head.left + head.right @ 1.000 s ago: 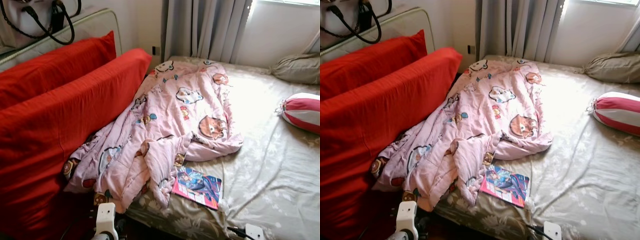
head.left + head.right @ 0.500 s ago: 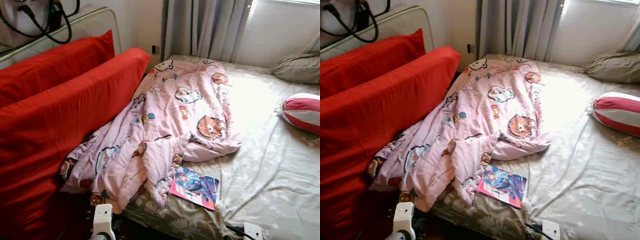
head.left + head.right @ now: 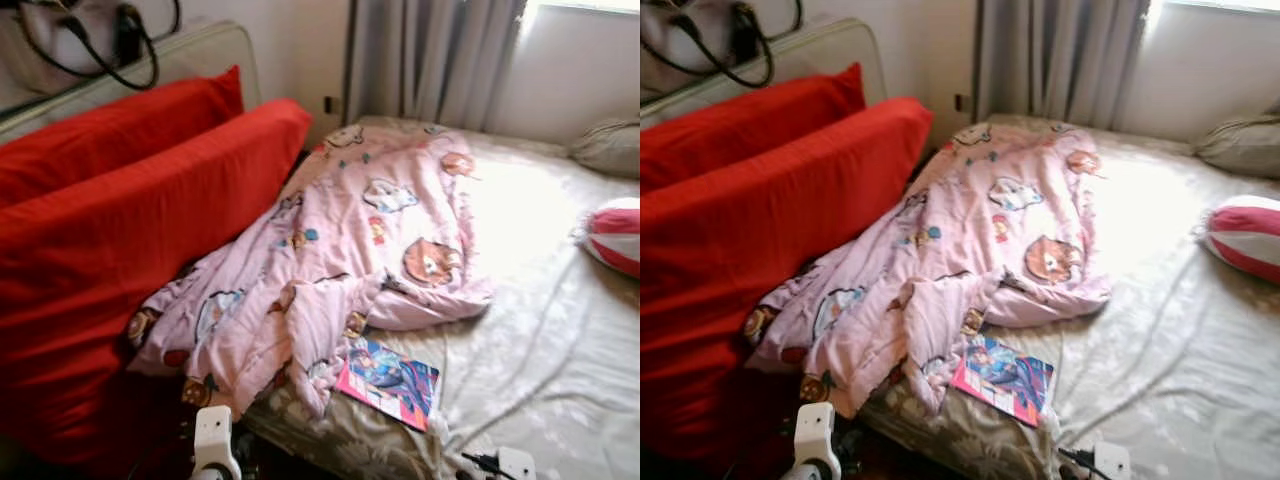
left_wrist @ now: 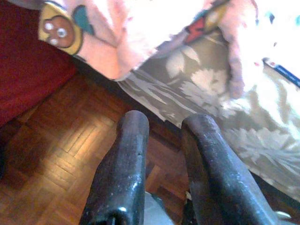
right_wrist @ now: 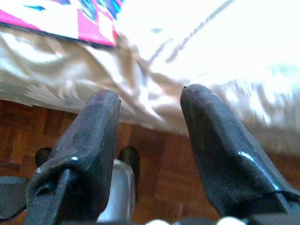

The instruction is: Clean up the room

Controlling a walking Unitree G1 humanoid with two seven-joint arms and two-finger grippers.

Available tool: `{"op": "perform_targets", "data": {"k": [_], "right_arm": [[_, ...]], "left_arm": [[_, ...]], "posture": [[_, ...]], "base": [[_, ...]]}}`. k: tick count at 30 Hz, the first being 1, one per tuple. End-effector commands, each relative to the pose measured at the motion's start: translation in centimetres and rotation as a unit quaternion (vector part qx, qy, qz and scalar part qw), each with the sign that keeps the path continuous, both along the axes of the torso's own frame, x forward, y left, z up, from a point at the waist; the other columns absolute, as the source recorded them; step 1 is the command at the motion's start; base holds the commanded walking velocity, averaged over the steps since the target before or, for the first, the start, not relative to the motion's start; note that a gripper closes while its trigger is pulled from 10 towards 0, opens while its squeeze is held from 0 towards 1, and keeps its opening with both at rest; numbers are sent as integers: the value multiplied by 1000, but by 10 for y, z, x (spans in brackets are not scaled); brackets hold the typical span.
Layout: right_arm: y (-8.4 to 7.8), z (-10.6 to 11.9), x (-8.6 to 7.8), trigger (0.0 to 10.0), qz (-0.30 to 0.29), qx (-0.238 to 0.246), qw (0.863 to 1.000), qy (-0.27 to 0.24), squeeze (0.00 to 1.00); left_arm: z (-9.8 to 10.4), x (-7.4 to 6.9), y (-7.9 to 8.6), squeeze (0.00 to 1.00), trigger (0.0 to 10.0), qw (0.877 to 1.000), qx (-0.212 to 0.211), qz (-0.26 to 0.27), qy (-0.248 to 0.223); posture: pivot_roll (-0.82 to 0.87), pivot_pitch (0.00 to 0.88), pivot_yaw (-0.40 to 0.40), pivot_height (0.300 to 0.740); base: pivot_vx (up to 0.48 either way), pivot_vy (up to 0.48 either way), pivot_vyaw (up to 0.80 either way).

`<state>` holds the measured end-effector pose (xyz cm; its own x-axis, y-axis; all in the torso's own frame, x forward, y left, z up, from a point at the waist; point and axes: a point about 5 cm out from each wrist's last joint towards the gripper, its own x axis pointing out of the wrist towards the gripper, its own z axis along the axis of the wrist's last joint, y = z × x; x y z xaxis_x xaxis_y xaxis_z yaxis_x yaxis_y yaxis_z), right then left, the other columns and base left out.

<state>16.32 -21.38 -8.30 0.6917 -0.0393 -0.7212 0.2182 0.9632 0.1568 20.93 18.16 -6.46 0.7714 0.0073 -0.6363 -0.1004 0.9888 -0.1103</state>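
A blanket (image 3: pixel 350 260) lies crumpled across the bed (image 3: pixel 540 340) at frame centre; two cushions (image 3: pixel 130 230) stand at left; a magazine (image 3: pixel 390 380) lies below the blanket; pillows (image 3: pixel 615 235) at right edge.

Head eyes look down over bed (image 3: pixel 540 330), wrists near its edge
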Motion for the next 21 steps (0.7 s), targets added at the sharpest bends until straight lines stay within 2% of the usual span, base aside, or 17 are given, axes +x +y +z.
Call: {"op": "perform_targets", "data": {"k": [1, 3, 9, 15, 17, 21], "right_arm": [[8, 34, 62, 10000, 23, -13, 994, -103, 0], [9, 47, 80, 10000, 27, -21, 990, -136, 0], [11, 63, 97, 10000, 51, -21, 981, -185, 0], [8, 75, 106, 10000, 40, -35, 972, -227, 0], [7, 81, 109, 10000, 34, -54, 967, -248, 0], [2, 91, 112, 10000, -1, -53, 956, -290, 0]], "left_arm": [[24, 28, 26, 0, 10000, 998, 13, 20, -66], [37, 41, 34, 0, 10000, 994, 22, 18, -101], [59, 56, 43, 0, 10000, 983, 28, 25, -177], [72, 61, 44, 0, 10000, 973, 35, 15, -226], [79, 65, 42, 0, 10000, 967, 37, -3, -253], [89, 70, 39, 0, 10000, 958, 31, -15, -283]], "posture": [[-13, 39, -53, 740], [0, 37, -57, 740], [3, 35, -56, 740], [6, 35, -55, 740], [11, 35, -57, 740], [-2, 41, -48, 740]], "base": [[0, 0, 0], [0, 0, 0], [0, 0, 0], [0, 0, 0], [0, 0, 0], [0, 0, 0]]}}
